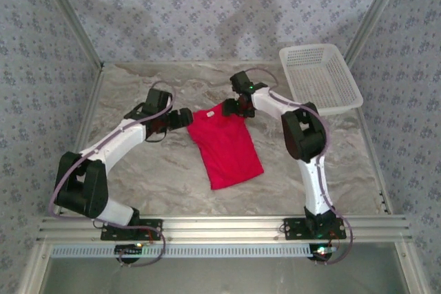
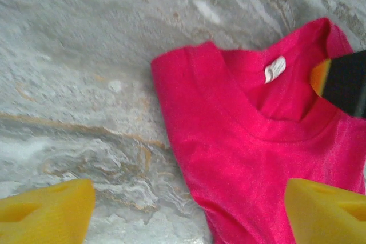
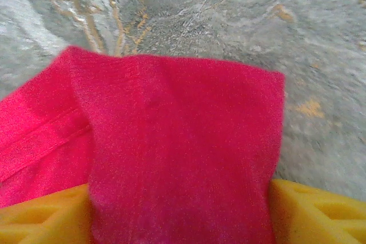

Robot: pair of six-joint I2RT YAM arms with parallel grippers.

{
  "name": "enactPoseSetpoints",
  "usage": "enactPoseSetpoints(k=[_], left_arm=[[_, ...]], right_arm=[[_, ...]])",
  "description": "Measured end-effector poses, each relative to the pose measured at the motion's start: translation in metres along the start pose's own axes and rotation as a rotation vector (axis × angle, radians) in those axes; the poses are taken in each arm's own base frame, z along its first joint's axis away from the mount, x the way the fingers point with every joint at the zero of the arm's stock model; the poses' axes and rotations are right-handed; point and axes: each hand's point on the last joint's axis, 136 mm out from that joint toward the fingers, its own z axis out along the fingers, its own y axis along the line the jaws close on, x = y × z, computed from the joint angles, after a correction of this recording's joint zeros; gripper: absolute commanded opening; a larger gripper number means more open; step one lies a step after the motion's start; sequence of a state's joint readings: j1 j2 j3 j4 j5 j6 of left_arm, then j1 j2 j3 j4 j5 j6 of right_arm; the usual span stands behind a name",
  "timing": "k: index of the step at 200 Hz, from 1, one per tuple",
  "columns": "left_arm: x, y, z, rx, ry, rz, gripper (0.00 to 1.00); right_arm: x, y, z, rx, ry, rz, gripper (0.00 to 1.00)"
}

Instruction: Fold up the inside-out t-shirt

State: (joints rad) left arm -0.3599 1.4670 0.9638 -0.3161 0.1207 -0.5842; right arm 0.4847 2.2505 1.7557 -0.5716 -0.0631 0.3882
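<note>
Both the left gripper and the right gripper stood wide open, gripping nothing, flanking the collar of the bright red cloth t-shirt. Bare marbled surface surrounded it.

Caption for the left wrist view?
Open left gripper at the collar end of the red t-shirt, white tag showing, on the marble table.

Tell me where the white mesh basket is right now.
In the top view, the white mesh basket sits at the far right corner of the table, just beyond and right of the right gripper, with the red t-shirt lying nearer, at mid-table.
</note>
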Motion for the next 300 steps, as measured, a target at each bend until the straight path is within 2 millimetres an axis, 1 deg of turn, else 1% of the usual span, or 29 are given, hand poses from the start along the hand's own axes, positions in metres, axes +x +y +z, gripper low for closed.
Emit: enactPoseSetpoints(k=[13,22,29,37,45,56,68,80,94,113,128,145,154,172,182,190,212,238,256,270,284,300], left_arm=[[0.009,0.005,0.007,0.013,0.033,-0.032,0.7],[0.013,0.009,0.014,0.018,0.055,-0.049,0.68],[0.016,0.011,0.02,0.021,0.073,-0.061,0.67],[0.017,0.012,0.027,0.027,0.087,-0.071,0.67],[0.02,0.013,0.034,0.034,0.102,-0.08,0.66],[0.024,0.014,0.045,0.046,0.129,-0.092,0.66],[0.029,0.013,0.055,0.064,0.152,-0.107,0.66],[0.032,0.011,0.064,0.086,0.173,-0.119,0.63],[0.029,0.004,0.073,0.118,0.184,-0.132,0.59],[0.017,-0.009,0.08,0.167,0.175,-0.137,0.54],[0.005,-0.02,0.084,0.201,0.161,-0.137,0.52],[-0.002,-0.029,0.088,0.231,0.152,-0.133,0.5],[-0.002,-0.031,0.091,0.236,0.154,-0.133,0.5],[0.006,-0.034,0.1,0.229,0.183,-0.127,0.51],[0.011,-0.034,0.106,0.218,0.2,-0.124,0.54],[0.013,-0.034,0.109,0.211,0.209,-0.113,0.58],[0.009,-0.039,0.108,0.195,0.202,-0.088,0.66],[0.011,-0.038,0.108,0.155,0.194,-0.053,0.68],[0.013,-0.03,0.104,0.097,0.191,-0.034,0.69],[0.014,-0.022,0.098,0.043,0.188,-0.015,0.73],[0.011,-0.016,0.091,-0.003,0.171,0.0,0.74],[0.007,-0.014,0.084,-0.035,0.148,0.017,0.74]], right_arm=[[-0.001,0.0,-0.001,0.002,0.018,-0.015,0.48],[-0.005,0.002,-0.001,-0.013,0.015,-0.016,0.36],[-0.005,0.004,0.0,-0.023,0.019,-0.019,0.29],[-0.002,0.004,0.003,-0.03,0.03,-0.01,0.24],[0.003,0.004,0.005,-0.036,0.038,-0.008,0.24],[0.005,0.004,0.002,-0.046,0.022,-0.003,0.25],[0.016,0.0,-0.002,-0.051,0.022,0.009,0.25],[0.027,-0.003,-0.007,-0.054,0.03,0.021,0.25],[0.036,-0.006,-0.01,-0.051,0.042,0.031,0.25],[0.036,-0.005,-0.01,-0.053,0.038,0.034,0.26],[0.035,-0.005,-0.01,-0.053,0.037,0.035,0.26],[0.035,-0.005,-0.01,-0.054,0.036,0.038,0.26],[0.035,-0.005,-0.01,-0.055,0.037,0.04,0.26],[0.035,-0.006,-0.01,-0.06,0.038,0.046,0.27],[0.035,-0.006,-0.01,-0.064,0.04,0.048,0.27],[0.034,-0.006,-0.01,-0.068,0.041,0.049,0.28],[0.034,-0.007,-0.01,-0.076,0.044,0.054,0.28],[0.034,-0.007,-0.011,-0.086,0.047,0.058,0.28],[0.034,-0.007,-0.011,-0.091,0.049,0.06,0.28],[0.034,-0.007,-0.011,-0.094,0.05,0.061,0.28],[0.034,-0.008,-0.011,-0.095,0.05,0.062,0.28],[0.034,-0.007,-0.011,-0.097,0.051,0.063,0.28]])
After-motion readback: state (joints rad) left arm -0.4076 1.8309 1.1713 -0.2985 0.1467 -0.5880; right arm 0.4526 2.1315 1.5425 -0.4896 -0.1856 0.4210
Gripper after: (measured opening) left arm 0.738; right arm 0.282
